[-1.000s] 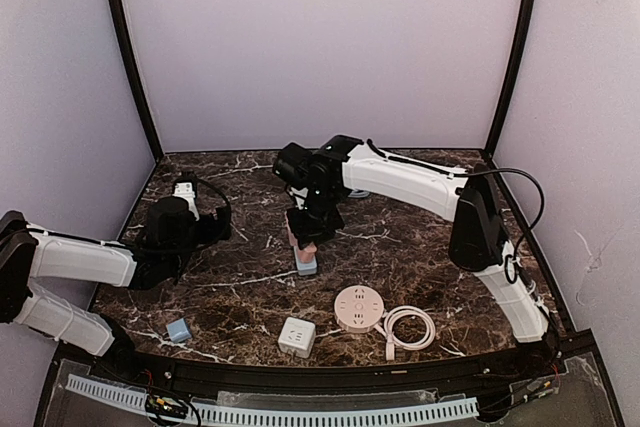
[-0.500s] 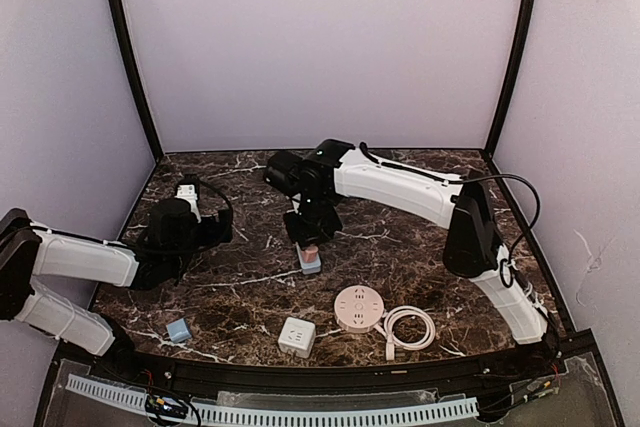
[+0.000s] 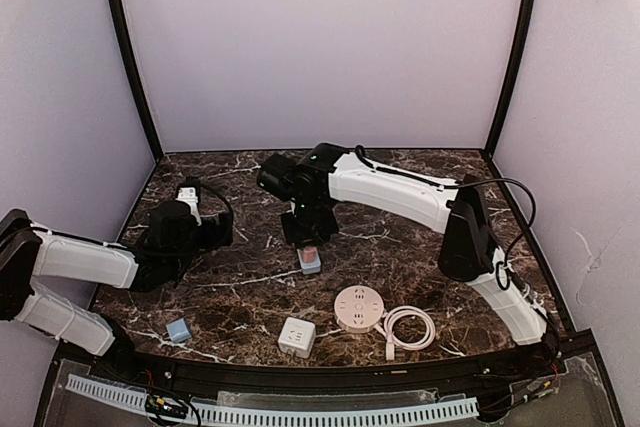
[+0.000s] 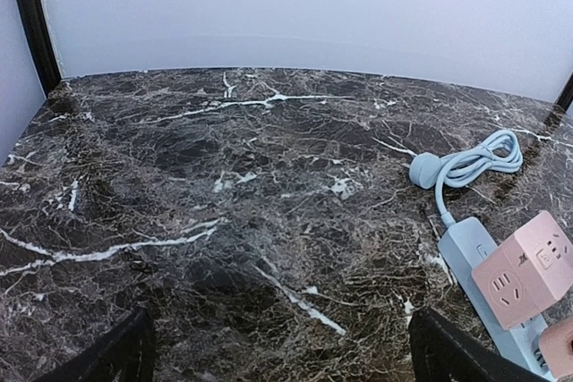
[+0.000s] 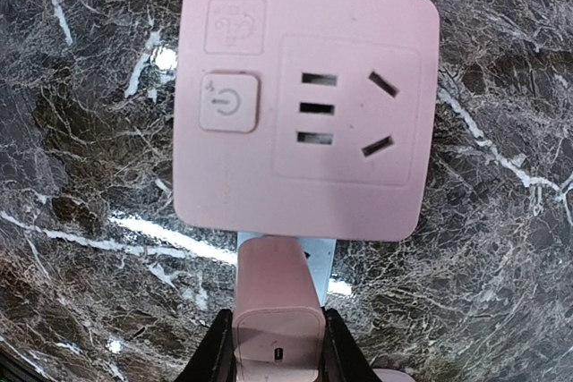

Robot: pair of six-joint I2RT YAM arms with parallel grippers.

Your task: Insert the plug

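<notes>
I read the right jaws as pressed onto the plug [image 5: 277, 306], pinching its pink body from both sides at the bottom centre of the right wrist view. The plug sat directly over the strip [image 4: 462, 244], just below the pink cube [image 5: 304, 105] mounted on that strip. I could not tell whether the prongs had entered a socket. In the top view this group lay at mid-frame on the desk [image 3: 420, 247].

The left jaws were spread wide and held nothing, low over the desk at centre left. A blue cable [image 4: 474, 160] lay coiled beyond the strip. Near the lower edge of the top view sat a round socket [image 3: 358, 306], a white cube [image 3: 297, 336] and a blue block [image 3: 179, 330].
</notes>
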